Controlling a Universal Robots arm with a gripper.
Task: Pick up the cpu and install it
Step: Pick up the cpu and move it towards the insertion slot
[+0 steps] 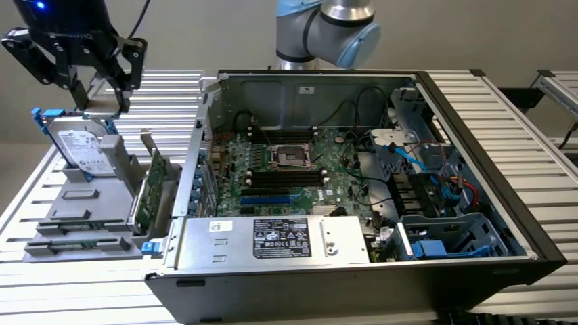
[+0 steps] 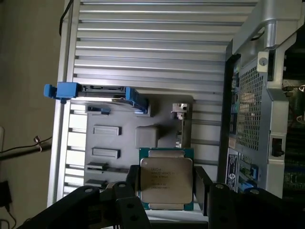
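Observation:
The cpu (image 2: 166,177), a flat square chip with a silver top and a green rim, sits between my two black fingers (image 2: 129,188). My gripper (image 2: 167,193) is shut on its two opposite edges. In the exterior view the gripper (image 1: 103,100) hangs at the far left, above the grey parts holder (image 1: 83,203), with the cpu (image 1: 107,103) showing as a small grey plate between the fingers. The empty processor socket (image 1: 294,156) lies in the middle of the motherboard, well off toward the exterior view's right of the gripper.
A silver hard drive (image 1: 81,145) in a blue bracket stands upright in the holder just below the gripper. A green circuit card (image 1: 153,179) stands beside it. The open computer case (image 1: 470,223) has tall metal walls, cables and drive cages. The arm's base (image 1: 325,27) rises behind it.

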